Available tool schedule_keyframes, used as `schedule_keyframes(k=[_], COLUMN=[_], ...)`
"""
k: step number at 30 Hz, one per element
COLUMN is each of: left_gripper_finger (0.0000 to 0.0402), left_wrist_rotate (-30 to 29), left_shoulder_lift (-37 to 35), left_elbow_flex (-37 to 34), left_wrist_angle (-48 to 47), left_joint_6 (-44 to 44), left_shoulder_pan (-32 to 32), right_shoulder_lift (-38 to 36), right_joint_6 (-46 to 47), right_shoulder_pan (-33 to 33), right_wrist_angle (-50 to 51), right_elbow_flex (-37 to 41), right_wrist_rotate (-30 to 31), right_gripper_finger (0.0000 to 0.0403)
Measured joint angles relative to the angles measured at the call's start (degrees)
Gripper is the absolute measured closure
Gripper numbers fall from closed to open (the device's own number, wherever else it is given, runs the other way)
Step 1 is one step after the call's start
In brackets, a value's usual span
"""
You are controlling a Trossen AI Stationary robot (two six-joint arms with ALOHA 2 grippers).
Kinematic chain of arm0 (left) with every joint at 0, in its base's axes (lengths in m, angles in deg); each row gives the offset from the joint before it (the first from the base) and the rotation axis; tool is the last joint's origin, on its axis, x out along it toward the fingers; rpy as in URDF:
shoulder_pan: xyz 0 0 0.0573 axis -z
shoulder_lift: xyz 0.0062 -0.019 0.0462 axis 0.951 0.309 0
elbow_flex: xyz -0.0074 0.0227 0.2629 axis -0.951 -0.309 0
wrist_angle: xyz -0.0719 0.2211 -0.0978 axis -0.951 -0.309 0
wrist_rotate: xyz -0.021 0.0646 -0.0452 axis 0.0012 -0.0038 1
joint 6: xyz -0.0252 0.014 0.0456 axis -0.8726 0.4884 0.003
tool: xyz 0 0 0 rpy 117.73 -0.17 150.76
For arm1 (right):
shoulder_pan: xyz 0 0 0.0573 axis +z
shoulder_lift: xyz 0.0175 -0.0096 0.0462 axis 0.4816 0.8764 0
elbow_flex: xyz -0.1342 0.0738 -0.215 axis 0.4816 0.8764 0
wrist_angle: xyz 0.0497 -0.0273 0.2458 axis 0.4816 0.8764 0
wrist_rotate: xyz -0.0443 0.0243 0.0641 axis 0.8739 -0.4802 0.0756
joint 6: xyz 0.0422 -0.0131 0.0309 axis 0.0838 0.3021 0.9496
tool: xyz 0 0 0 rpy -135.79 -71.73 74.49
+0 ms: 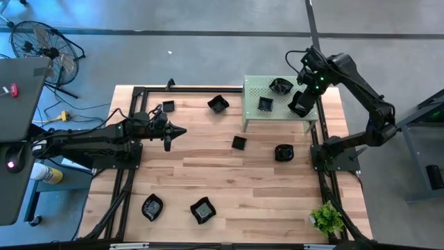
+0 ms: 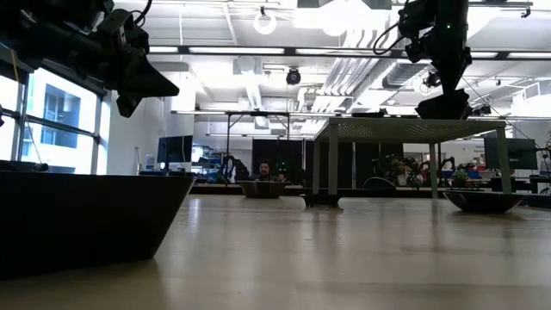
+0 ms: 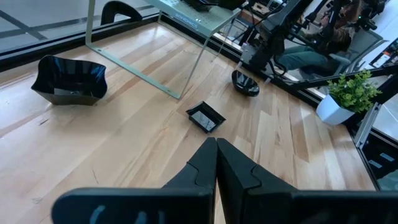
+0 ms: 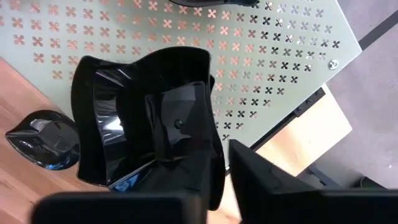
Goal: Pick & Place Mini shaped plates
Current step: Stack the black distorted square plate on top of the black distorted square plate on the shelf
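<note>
Small glossy black plates lie scattered on the wooden table, among them a square one [image 1: 238, 142], a round one [image 1: 284, 152] and two near the front edge [image 1: 152, 207] [image 1: 202, 210]. Two more [image 1: 281, 86] [image 1: 266, 104] sit on the pale green perforated stand [image 1: 253, 94]. A wavy-edged plate [image 4: 143, 118] is just above the stand's right part, at my right gripper [image 4: 224, 168], which points down and is a little open. My left gripper [image 1: 182, 130] hovers shut above the table's left half. My right gripper stands over the wavy plate's rim [image 4: 208, 134] from above. One finger [image 4: 186, 180] is inside the plate's wall, while the other [image 4: 267, 180] is outside it. Whether the first finger touches the plate I cannot tell. The plate is above the stand's top.
Two more plates [image 1: 218, 104] [image 1: 168, 107] lie near the back edge of the table, left of the stand. A potted plant [image 1: 326, 219] stands at the front right corner. Black frame rails run along the table's sides. A dark dish [image 2: 86, 215] sits close to the low camera.
</note>
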State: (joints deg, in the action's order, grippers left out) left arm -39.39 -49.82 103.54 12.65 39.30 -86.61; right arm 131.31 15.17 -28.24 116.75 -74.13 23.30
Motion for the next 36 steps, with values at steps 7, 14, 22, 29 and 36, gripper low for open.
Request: schedule_keyframes(k=[7, 14, 22, 29, 36], left_gripper_finger=[0.0401, 0.0401, 0.0401, 0.0401, 0.0401], left_wrist_rotate=[0.0, 0.0, 0.0, 0.0, 0.0], left_shoulder_lift=[0.0, 0.0, 0.0, 0.0, 0.0], left_elbow_flex=[0.0, 0.0, 0.0, 0.0, 0.0], left_wrist_angle=[0.0, 0.0, 0.0, 0.0, 0.0], left_joint_6=[0.0, 0.0, 0.0, 0.0, 1.4], left_shoulder_pan=[0.0, 0.0, 0.0, 0.0, 0.0], right_shoulder_lift=[0.0, 0.0, -1.7, -11.6, -16.4], right_joint_6=[1.2, 6.1, 19.7, 27.0, 24.5], right_shoulder_pan=[0.0, 0.0, 0.0, 0.0, -2.3], right_wrist_angle=[-0.4, -0.2, 1.0, -5.3, -12.8], right_elbow_flex=[0.0, -2.4, -7.7, 2.0, 13.3], right_wrist_rotate=[-0.4, -3.0, -6.0, -7.1, -10.4], right_gripper_finger=[0.0386, 0.0396, 0.0400, 0.0401, 0.0401])
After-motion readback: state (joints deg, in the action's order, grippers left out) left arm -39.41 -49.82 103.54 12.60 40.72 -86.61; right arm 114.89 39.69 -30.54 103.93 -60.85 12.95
